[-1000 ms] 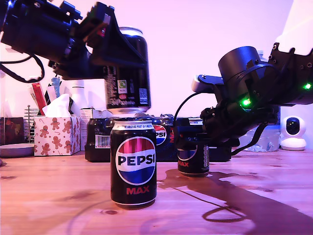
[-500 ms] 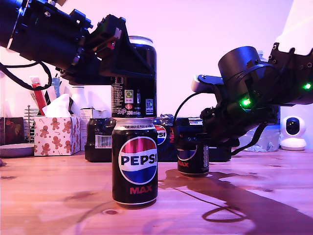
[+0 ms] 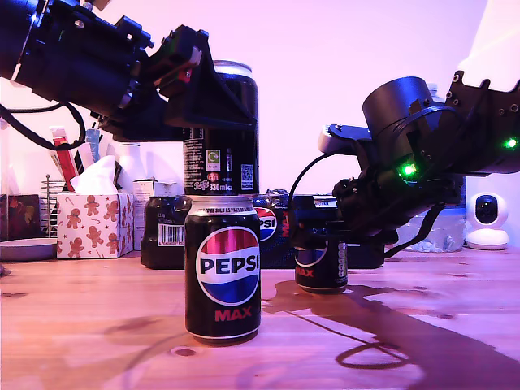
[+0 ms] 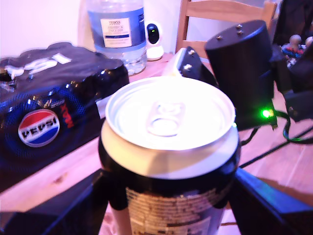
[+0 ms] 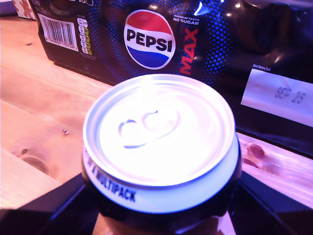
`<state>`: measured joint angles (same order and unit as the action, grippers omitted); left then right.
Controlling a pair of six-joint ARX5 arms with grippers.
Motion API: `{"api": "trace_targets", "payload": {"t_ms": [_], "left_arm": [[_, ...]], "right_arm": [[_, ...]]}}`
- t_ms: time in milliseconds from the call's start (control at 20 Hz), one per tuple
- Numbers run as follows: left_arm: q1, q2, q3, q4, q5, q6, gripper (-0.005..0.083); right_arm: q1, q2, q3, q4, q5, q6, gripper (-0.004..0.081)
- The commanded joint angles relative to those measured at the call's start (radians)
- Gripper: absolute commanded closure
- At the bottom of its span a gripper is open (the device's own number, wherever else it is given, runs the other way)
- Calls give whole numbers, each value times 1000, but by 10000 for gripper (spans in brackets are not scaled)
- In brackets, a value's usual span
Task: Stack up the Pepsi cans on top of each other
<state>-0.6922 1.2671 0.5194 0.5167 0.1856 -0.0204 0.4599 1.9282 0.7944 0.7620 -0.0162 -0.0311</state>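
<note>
Upper Pepsi can (image 3: 222,130) upright, clamped in first gripper (image 3: 213,101) fingers, seated on front Pepsi can (image 3: 223,268); axes near aligned. Behind it, second gripper (image 3: 318,230) fingers closed around third can (image 3: 320,258) on desk (image 3: 97,325).

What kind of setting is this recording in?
Probably a home room, not a lab: a wooden table holds a gingerbread-print tissue box, a wooden chair stands behind, and a small white indoor camera sits nearby.

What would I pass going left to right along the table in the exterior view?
Tissue box → front can with a can held on top by my first gripper → can in my second gripper → small white camera.
</note>
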Motion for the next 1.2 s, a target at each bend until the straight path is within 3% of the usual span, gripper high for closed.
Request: {"api": "trace_targets", "payload": {"t_ms": [0, 50, 100, 700, 1150], "left_arm": [[-3, 3, 12, 23, 4, -27, 133], [-3, 3, 12, 23, 4, -25, 66], [-3, 3, 12, 25, 5, -25, 54], [-24, -13, 26, 40, 3, -24, 53], [-24, -46, 27, 82, -49, 3, 44]], "right_arm": [[2, -5, 6, 33, 1, -4, 401], [2, -5, 6, 33, 1, -4, 401], [2, -5, 6, 33, 1, -4, 401], [2, -5, 6, 32, 1, -4, 401], [2, -5, 6, 32, 1, -4, 401]]}}
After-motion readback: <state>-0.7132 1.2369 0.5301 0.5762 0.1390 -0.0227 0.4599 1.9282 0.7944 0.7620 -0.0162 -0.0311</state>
